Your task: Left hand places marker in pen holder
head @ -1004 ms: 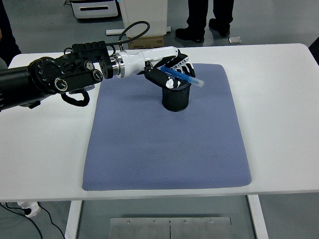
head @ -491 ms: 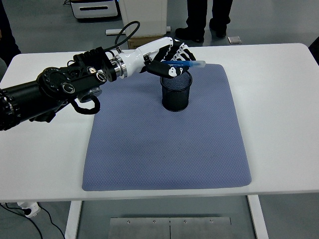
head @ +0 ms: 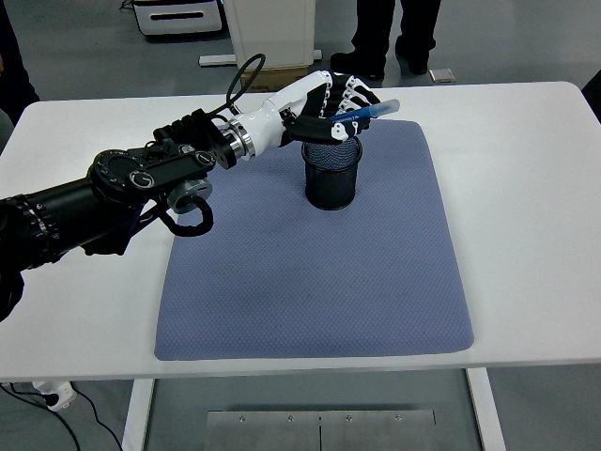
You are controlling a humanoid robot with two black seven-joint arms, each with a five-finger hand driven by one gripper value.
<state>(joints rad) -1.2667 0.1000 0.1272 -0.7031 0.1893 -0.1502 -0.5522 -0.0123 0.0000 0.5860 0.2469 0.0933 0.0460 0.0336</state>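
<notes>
A black mesh pen holder [head: 331,174] stands upright on the far middle of a blue-grey mat [head: 315,254]. My left hand [head: 336,105], white with black finger segments, hovers right above the holder's rim, its fingers curled around a blue marker [head: 364,115]. The marker is tilted, its pale tip pointing up and to the right, its lower end over the holder's opening. My left arm [head: 113,188] reaches in from the left edge across the table. No right arm shows in the head view.
The mat lies on a white table [head: 526,188]. Beyond the far edge stand a person's legs and shoes [head: 376,38], a white cabinet [head: 272,33] and a cardboard box [head: 282,80].
My left hand has risen and turned above the holder. The marker has gone from lying nearly level to tilting tip-up to the right. The forearm has swung lower and toward me.
</notes>
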